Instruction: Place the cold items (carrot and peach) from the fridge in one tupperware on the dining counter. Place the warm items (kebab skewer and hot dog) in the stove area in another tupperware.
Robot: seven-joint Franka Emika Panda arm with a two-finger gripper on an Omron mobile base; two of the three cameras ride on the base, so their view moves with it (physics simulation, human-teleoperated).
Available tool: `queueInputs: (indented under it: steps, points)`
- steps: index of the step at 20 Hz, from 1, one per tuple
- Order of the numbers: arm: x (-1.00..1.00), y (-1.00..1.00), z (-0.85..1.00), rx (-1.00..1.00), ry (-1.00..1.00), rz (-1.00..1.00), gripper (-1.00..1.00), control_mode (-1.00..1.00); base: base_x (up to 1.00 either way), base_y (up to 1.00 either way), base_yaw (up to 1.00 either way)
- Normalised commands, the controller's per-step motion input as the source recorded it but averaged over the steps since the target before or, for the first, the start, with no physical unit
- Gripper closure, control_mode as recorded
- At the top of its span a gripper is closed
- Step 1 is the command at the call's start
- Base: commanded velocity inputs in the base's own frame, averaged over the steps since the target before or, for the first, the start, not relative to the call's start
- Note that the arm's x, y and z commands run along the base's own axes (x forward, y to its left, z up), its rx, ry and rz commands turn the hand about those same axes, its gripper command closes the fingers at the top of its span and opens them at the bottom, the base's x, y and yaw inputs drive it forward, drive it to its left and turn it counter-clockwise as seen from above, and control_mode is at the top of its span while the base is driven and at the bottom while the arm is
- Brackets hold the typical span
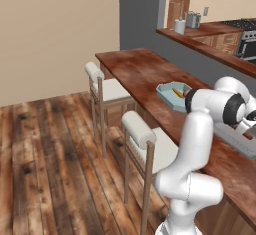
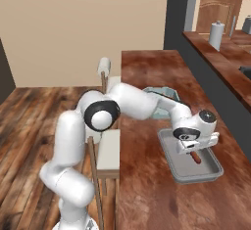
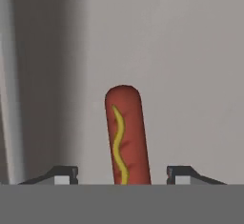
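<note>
One reddish hot dog (image 3: 125, 135), wavy mustard stripe, grey tupperware (image 2: 213, 168), jaws spread

Even, soft rendered light, low-res, slightly blurry, no glare.

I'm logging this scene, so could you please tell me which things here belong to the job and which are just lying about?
Belonging to the job:
- hot dog, lying in the grey tupperware
- blue tupperware holding the carrot
- pincer, open above the hot dog

Just lying about:
- two stools
- paper towel roll
- toaster
</note>
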Motion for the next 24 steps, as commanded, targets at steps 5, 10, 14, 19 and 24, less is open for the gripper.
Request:
queueInputs:
  steps: [5,10,14,19,24]
  points:
    - [-0.03,0.40,0.16,-0.04,-0.08,-0.10,-1.00,-1.00,0.00,0.00,0.00]
    - [-0.16,0.21,0.95,0.00,-0.01,0.00,-1.00,-1.00,0.00,0.00,0.00]
    - [-0.18,0.02,1.00,0.00,0.00,0.08,-1.00,-1.00,0.00,0.00,0.00]
    - [-0.56,0.48,0.99,-0.07,-0.02,0.04,-1.00,-1.00,0.00,0.00,0.00]
    - [-0.96,1.00,0.66,-0.25,-0.25,-0.02,-1.00,-1.00,0.00,0.00,0.00]
